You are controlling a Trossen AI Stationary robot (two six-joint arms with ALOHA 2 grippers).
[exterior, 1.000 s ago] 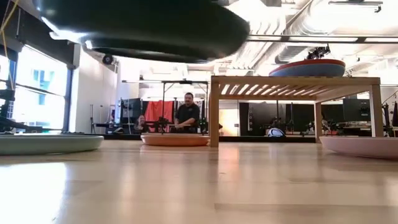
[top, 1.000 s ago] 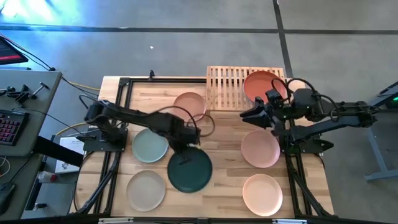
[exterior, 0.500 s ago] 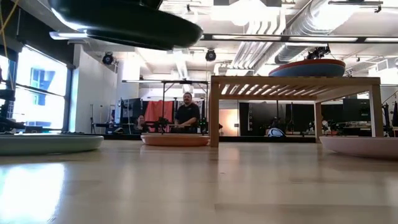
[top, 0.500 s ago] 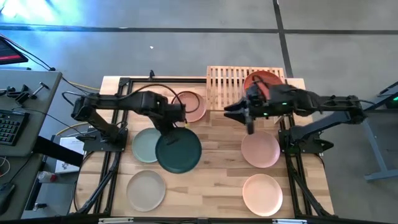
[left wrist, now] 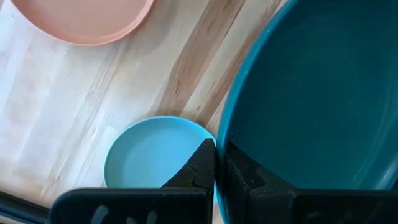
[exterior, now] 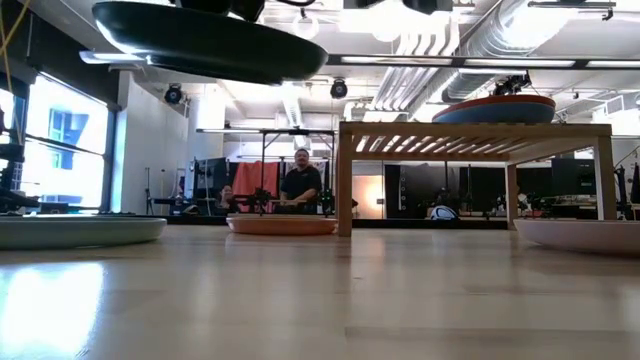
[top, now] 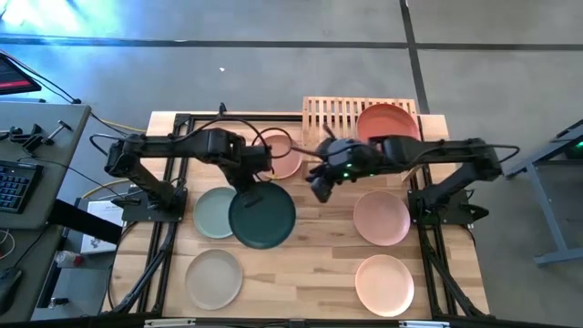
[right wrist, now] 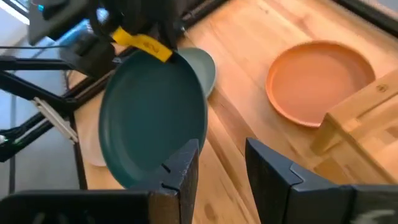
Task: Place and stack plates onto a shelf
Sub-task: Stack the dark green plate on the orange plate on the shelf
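My left gripper (top: 252, 179) is shut on the dark teal plate (top: 262, 216), which hangs in the air over the table's middle and shows high up in the low view (exterior: 210, 40). My right gripper (top: 318, 186) hovers open just right of that plate, holding nothing; its own view shows the gap between its fingers (right wrist: 221, 155) and the teal plate (right wrist: 152, 118) beyond. The bamboo shelf (top: 330, 118) stands at the far edge. On it lies the red-orange plate (top: 387, 123), which rests on a blue plate (exterior: 495, 113). My left gripper pinches the dark teal plate's rim (left wrist: 221, 142) between its two fingers (left wrist: 202, 168), one on the inner face and one on the outer face. It comes from the far left side. The plate is lifted clear of the table and is nearly level.
On the table lie the peach plate (top: 279, 155), sage green plate (top: 213, 211) partly under the teal one, beige plate (top: 214, 278), pink plate (top: 381, 219) and pale cream-pink plate (top: 384, 284). The shelf's left half (top: 326, 117) is bare. People sit in the room beyond (exterior: 300, 182).
My left gripper has carried the teal plate from the near middle toward the far edge and slightly left, still in the air. My right gripper has swung from beside the shelf toward the table's left, ending close to the teal plate.
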